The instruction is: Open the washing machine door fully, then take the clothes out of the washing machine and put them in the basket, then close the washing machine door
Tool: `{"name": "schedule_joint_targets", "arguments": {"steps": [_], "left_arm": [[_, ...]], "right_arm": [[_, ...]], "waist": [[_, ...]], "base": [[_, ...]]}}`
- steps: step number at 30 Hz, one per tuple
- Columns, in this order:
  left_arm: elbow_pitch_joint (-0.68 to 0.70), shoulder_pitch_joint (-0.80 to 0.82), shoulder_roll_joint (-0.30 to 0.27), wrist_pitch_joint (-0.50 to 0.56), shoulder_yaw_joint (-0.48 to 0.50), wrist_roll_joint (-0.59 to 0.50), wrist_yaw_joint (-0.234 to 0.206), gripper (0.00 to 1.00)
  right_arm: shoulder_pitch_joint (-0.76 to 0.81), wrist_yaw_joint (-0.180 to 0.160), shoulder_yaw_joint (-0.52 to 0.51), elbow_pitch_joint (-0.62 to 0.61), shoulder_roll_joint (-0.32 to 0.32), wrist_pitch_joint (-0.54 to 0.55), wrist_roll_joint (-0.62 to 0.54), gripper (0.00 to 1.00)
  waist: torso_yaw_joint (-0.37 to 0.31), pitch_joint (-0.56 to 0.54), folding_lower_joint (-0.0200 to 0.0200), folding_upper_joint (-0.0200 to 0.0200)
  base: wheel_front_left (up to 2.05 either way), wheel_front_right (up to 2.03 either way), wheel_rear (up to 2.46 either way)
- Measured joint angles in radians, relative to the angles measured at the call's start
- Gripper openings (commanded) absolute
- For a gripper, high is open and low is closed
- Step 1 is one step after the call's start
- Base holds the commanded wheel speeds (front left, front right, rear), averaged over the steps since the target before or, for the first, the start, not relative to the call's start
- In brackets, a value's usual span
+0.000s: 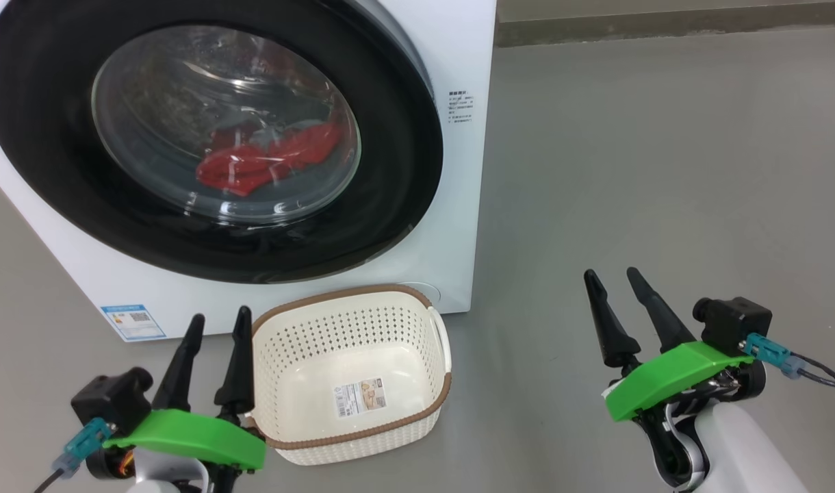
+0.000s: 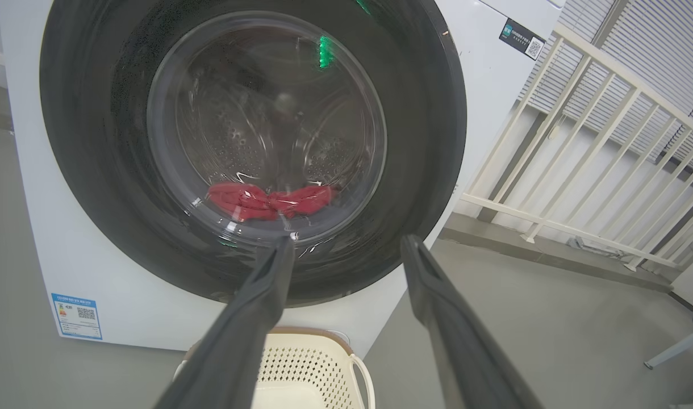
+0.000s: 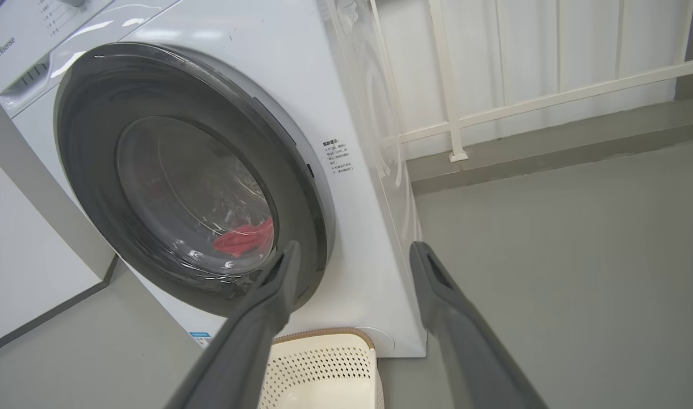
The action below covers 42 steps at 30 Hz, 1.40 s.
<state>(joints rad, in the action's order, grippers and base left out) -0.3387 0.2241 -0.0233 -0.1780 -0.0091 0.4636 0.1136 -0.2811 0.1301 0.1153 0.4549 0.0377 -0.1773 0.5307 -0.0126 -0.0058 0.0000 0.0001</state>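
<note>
Both grippers hang low, fingers spread with nothing between them: the left gripper (image 1: 220, 316) is just beside the basket (image 1: 342, 293), which sits at its 3 o'clock on the grey floor (image 1: 664, 171), a paper label (image 1: 359, 397) on its bottom too small to read. The right gripper (image 1: 610, 272) stands well apart, with the washing machine (image 1: 467, 219) at its 10 o'clock. The washing machine door (image 1: 397, 171) stands slightly ajar, red clothes (image 1: 267, 161) behind its window. "Hisense" (image 3: 5, 46) marks the top panel, and a blue label (image 1: 133, 322) with a QR code sits at the front's 7 o'clock corner
</note>
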Motion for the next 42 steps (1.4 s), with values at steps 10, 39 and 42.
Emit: {"name": "schedule_joint_targets", "arguments": {"steps": [10,39,42], "left_arm": [[-0.001,0.027,-0.001,-0.025,-0.005,-0.097,0.0,1.0],[-0.025,0.069,-0.002,-0.072,-0.026,-0.281,0.0,1.0],[-0.027,0.069,-0.002,-0.072,-0.025,-0.281,0.0,1.0]], "right_arm": [[-0.038,0.0,0.024,0.041,0.005,-0.026,-0.092,1.0],[-0.098,0.0,0.024,0.08,0.016,-0.075,-0.305,1.0],[-0.098,0.0,0.023,0.08,0.016,-0.075,-0.305,1.0]], "waist": [[0.001,0.001,0.0,0.0],[0.0,-0.006,0.0,0.0],[0.0,-0.005,0.0,0.0]], "base": [[0.0,0.0,0.0],[0.0,0.0,0.0],[0.0,0.0,0.0]]}}
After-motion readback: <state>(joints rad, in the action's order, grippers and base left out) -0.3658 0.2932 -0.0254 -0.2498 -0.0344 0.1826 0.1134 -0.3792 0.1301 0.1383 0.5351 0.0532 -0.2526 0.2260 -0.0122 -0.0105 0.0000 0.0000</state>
